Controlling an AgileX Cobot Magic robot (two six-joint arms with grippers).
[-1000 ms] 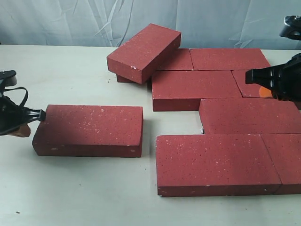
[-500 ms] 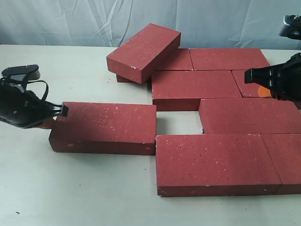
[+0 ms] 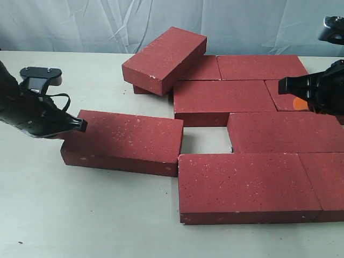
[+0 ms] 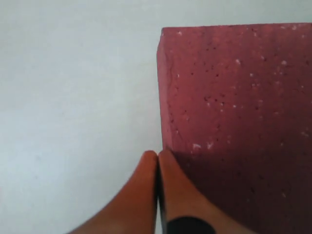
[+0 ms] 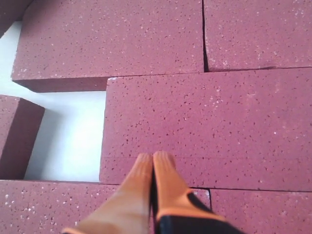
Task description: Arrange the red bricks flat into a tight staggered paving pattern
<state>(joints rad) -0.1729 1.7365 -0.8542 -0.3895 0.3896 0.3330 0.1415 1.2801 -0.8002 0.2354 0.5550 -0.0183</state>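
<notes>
Several red bricks lie flat in staggered rows at the right, among them a front brick (image 3: 247, 185) and a middle brick (image 3: 223, 102). One loose brick (image 3: 126, 142) lies left of them, slightly skewed, its right end close to the front brick. My left gripper (image 3: 80, 125) is shut and empty, its tip against that brick's left end (image 4: 168, 126). Another brick (image 3: 164, 59) leans tilted on the back row. Above the laid bricks (image 5: 209, 122) at the right, my right gripper (image 3: 284, 86) hovers shut and empty.
A small bare gap of table (image 3: 205, 140) shows between the loose brick, the middle row and the front row. Pale tabletop (image 3: 70, 215) stretches left and front. A wrinkled grey backdrop (image 3: 80, 24) closes the far side.
My left gripper has moved right, pushing the loose brick rightward until it nearly meets the laid rows; the brick has turned slightly. The right gripper has stayed put.
</notes>
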